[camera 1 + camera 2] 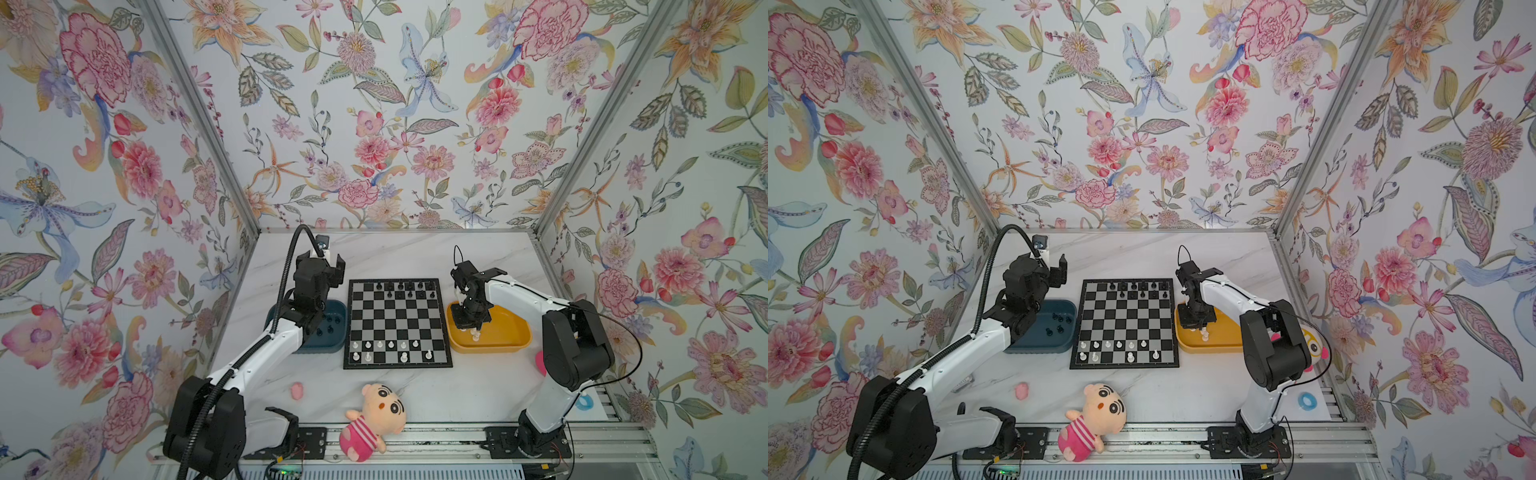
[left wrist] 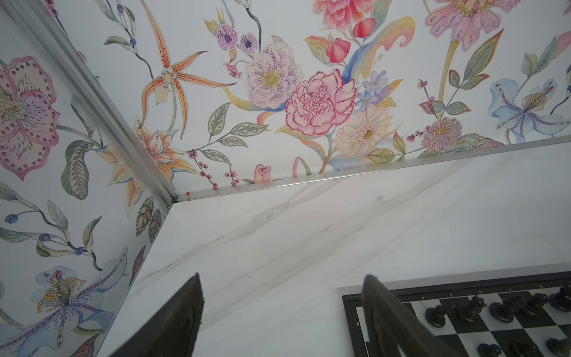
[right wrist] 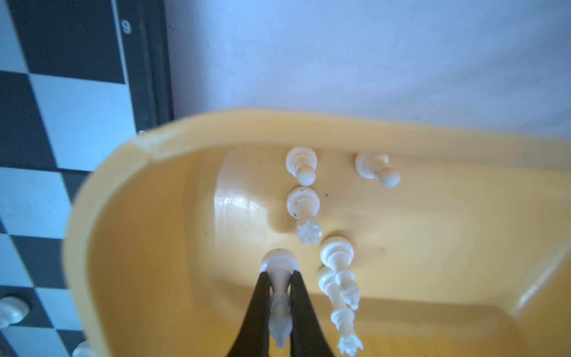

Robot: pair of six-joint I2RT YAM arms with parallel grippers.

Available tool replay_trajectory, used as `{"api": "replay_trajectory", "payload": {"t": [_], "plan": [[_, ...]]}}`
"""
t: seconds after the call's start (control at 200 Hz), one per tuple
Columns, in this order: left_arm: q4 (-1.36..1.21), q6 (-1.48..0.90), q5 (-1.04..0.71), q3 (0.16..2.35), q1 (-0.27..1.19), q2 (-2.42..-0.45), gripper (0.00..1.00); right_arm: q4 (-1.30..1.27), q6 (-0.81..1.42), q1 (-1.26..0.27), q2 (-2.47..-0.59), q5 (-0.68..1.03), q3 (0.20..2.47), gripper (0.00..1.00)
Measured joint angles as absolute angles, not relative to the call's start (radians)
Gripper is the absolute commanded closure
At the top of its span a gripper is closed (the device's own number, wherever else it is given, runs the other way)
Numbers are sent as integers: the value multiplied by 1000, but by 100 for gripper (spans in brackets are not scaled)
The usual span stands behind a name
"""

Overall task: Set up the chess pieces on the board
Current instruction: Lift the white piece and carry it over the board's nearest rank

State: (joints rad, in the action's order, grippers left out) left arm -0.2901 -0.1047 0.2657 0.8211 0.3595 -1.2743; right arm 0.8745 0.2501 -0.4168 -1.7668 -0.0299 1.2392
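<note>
right hand [image 3: 280,275] clamps a slim, glossy white chess piece [image 3: 279,262] round its narrow waist.

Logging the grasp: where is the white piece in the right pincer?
In the right wrist view, the white piece is pinched in the right pincer inside the yellow tray; in a top view that tray lies right of the board.
</note>
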Motion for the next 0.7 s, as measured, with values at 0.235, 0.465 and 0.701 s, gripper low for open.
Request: {"api": "replay_trajectory", "payload": {"t": [0.235, 0.465, 0.701], "plan": [[-292, -105, 266, 798, 360, -1261, 18, 963, 250, -435, -1732, -52, 1328, 97], [-300, -105, 264, 773, 359, -1254, 18, 1065, 252, -499, -1700, -64, 1423, 97], [-319, -105, 246, 751, 358, -1224, 18, 1139, 285, -624, -1695, -62, 1506, 97]]}}
